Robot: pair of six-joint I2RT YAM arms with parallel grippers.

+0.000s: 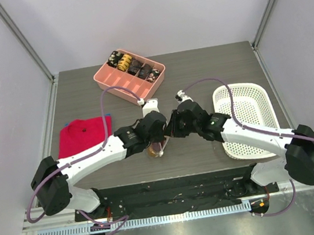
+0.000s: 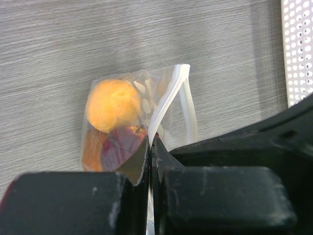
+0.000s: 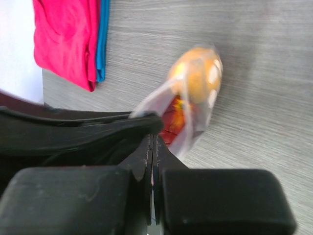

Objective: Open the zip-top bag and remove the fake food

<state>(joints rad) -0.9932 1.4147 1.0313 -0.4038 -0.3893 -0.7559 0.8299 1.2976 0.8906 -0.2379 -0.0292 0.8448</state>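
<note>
The clear zip-top bag (image 2: 142, 112) hangs above the table between both grippers; it also shows in the top view (image 1: 156, 148) and the right wrist view (image 3: 195, 112). Inside it lie an orange piece of fake food (image 2: 112, 104) and a dark red-purple piece (image 2: 122, 147); both show in the right wrist view, orange (image 3: 195, 73) and red (image 3: 173, 120). My left gripper (image 2: 151, 139) is shut on the white zip strip (image 2: 166, 100). My right gripper (image 3: 152, 139) is shut on the bag's opposite lip. The two grippers meet at the table's middle front (image 1: 164, 129).
A red folded cloth (image 1: 83, 135) lies at the left, also in the right wrist view (image 3: 66, 39). A pink divided tray (image 1: 129, 74) with dark and striped pieces stands at the back. A white perforated basket (image 1: 247, 116) stands at the right, its edge in the left wrist view (image 2: 298, 49).
</note>
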